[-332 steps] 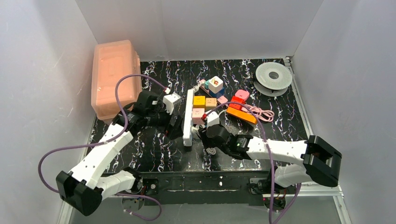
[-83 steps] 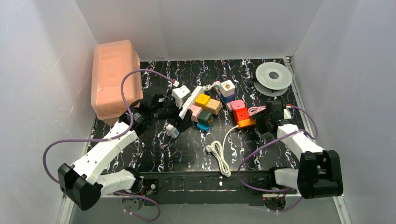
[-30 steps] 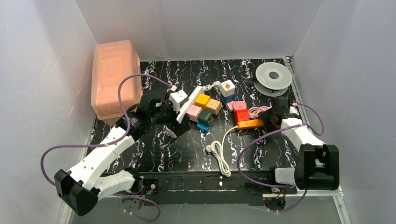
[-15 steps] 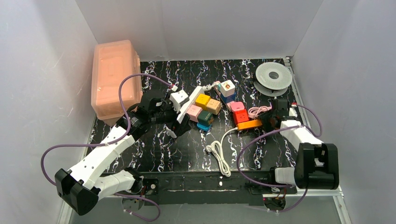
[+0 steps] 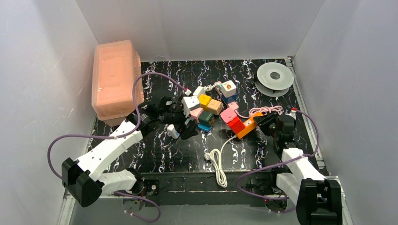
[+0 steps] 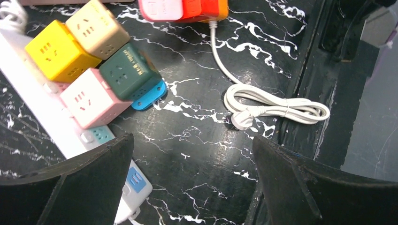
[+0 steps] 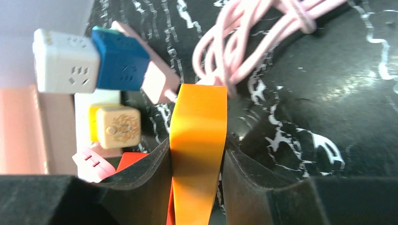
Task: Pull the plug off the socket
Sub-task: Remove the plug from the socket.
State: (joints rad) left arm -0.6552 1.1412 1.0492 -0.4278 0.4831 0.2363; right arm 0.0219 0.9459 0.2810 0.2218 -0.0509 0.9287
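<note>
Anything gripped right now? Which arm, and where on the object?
Right gripper clamps the orange block across its long sides. Left gripper is open, holding nothing.

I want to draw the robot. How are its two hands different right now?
The left hand is wide open and holds nothing; the right hand pinches the orange block. The left hand hangs by the white socket; the right hand is near the pink cord. Both are black.

Your right gripper (image 7: 197, 161) has closed on the short orange block (image 5: 248, 127) and swung it askew, while your left gripper (image 6: 192, 145) has shifted right over the socket (image 6: 51, 123).
</note>
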